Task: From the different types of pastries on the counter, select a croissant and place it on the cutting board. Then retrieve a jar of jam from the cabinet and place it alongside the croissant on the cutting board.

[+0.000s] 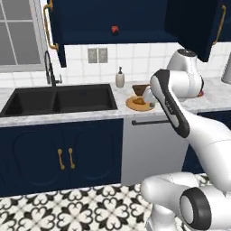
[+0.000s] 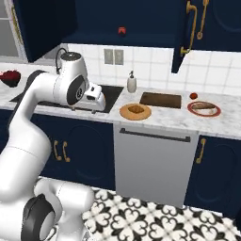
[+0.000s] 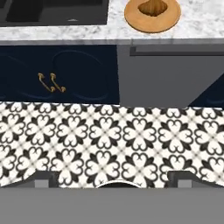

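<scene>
Released jaws (image 3: 113, 177) over patterned floor, croissant (image 3: 151, 7) on round plate (image 3: 131, 19), well apart

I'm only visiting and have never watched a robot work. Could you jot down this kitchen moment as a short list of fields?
croissant: on the round wooden plate, croissant not yet picked up
cutting board: dark board on the counter, behind the plate, nothing on it
roll: log-shaped roll on a red-rimmed plate, right of the board
jar of jam: small red jar on the shelf of the open cabinet
gripper: open, holding nothing, gripper over the patterned floor
</scene>
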### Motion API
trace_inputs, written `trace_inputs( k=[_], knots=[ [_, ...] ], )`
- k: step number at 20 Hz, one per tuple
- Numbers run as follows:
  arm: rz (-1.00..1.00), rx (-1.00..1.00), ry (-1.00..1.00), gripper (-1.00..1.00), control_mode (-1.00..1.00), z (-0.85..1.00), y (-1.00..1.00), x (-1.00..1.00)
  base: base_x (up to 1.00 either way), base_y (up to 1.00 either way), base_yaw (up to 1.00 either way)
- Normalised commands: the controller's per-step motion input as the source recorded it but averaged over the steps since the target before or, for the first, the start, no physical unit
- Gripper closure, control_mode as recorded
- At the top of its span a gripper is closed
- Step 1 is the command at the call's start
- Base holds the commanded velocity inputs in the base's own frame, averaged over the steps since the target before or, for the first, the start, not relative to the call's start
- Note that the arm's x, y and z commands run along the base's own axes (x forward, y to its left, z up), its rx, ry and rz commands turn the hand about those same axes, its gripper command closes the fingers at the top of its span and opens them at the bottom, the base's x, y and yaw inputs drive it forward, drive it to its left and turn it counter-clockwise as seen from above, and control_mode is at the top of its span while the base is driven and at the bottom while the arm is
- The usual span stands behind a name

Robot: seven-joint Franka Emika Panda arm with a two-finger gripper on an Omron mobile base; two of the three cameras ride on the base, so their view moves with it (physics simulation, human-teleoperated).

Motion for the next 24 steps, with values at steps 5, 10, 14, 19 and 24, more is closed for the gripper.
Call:
trace_inputs(
  k=[5,10,14,19,24],
  knots=[
    [0.00,0.00,0.00,-1.00,1.00,0.00,0.00,0.00,1.00,0.05,0.03],
    [0.00,0.00,0.00,-1.00,1.00,0.00,0.00,0.00,0.89,-0.56,0.00],
    [0.00,0.00,0.00,-1.00,1.00,0.00,0.00,0.00,0.26,0.30,0.00],
    [0.00,0.00,0.00,-1.00,1.00,0.00,0.00,0.00,0.83,0.12,0.00],
    [0.00,0.00,0.00,-1.00,1.00,0.00,0.00,0.00,0.95,0.09,0.00]
  ],
)
